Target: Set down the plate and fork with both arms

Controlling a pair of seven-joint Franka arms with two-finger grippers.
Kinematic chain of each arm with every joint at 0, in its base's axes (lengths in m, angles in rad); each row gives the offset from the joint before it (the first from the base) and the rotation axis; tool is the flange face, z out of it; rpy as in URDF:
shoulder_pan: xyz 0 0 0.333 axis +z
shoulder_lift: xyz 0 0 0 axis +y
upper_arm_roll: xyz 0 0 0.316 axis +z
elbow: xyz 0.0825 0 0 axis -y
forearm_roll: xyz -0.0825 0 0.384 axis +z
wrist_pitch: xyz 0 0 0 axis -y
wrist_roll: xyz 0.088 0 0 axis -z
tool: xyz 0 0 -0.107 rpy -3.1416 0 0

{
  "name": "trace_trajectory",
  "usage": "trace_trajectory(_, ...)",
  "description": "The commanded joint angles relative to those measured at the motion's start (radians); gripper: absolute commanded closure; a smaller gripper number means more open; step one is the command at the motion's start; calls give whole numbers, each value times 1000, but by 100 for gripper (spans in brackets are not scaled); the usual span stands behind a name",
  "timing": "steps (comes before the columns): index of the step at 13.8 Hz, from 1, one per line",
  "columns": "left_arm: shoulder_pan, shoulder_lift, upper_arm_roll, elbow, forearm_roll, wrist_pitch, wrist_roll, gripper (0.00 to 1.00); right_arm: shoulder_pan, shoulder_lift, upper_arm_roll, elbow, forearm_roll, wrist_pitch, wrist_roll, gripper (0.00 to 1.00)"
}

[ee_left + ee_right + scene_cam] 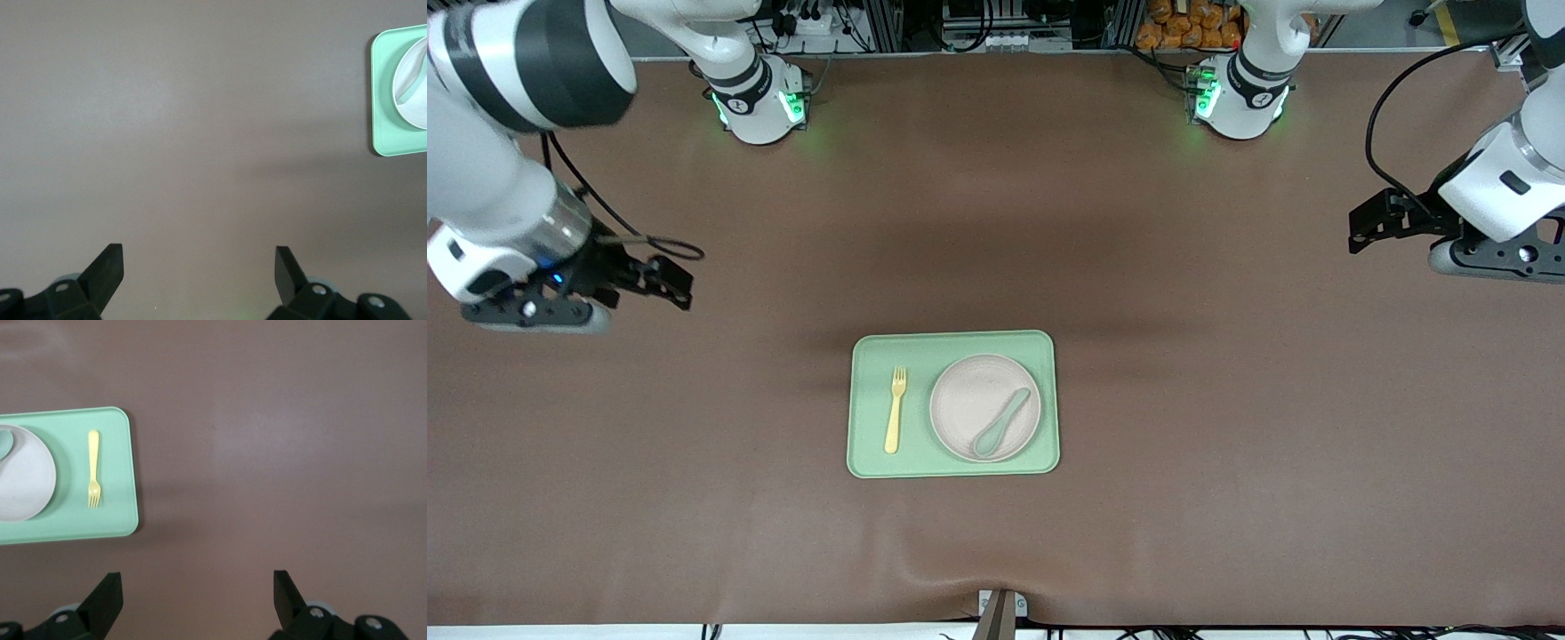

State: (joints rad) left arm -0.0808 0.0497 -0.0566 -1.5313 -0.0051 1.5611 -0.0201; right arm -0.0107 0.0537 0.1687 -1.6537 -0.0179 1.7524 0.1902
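Note:
The off-white plate (967, 397) lies on a light green tray (869, 356) in the middle of the table, with a teal spoon (1001, 421) resting in it. The pale yellow fork (895, 409) lies on the tray beside the plate, toward the right arm's end. My right gripper (671, 284) is open and empty over bare table at the right arm's end. Its wrist view shows the fork (94, 468), the plate (23, 483) and the tray (117, 520). My left gripper (1366, 228) is open and empty over bare table at the left arm's end. Its wrist view shows a tray corner (385, 133) and the plate's edge (412, 100).
A brown mat (1227, 400) covers the whole table. The two arm bases (758, 102) (1238, 98) stand at the table's edge farthest from the front camera. A small metal clamp (1001, 610) sits at the nearest edge.

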Motion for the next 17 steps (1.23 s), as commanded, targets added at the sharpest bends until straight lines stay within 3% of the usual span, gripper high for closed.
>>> trace_trajectory(1, 9, -57, -5, -64, -19, 39, -3, 0, 14, -144, -55, -145, 29, 18, -57, 0)
trace_trajectory(3, 10, -53, -2, -58, -19, 40, -3, 0, 17, -143, -64, -129, 29, 13, -57, 0)
trace_trajectory(6, 12, -45, 3, -37, -16, 42, 0, 0, 24, -88, -72, 10, 30, 6, -54, 0)
trace_trajectory(8, 13, -44, 6, -30, -10, 42, 2, 0, 29, -51, -122, 96, 32, -57, -73, 0)
trace_trajectory(17, 55, -34, 7, -29, -12, 43, 12, 0, 28, -48, -153, 115, 29, -91, -143, 0)
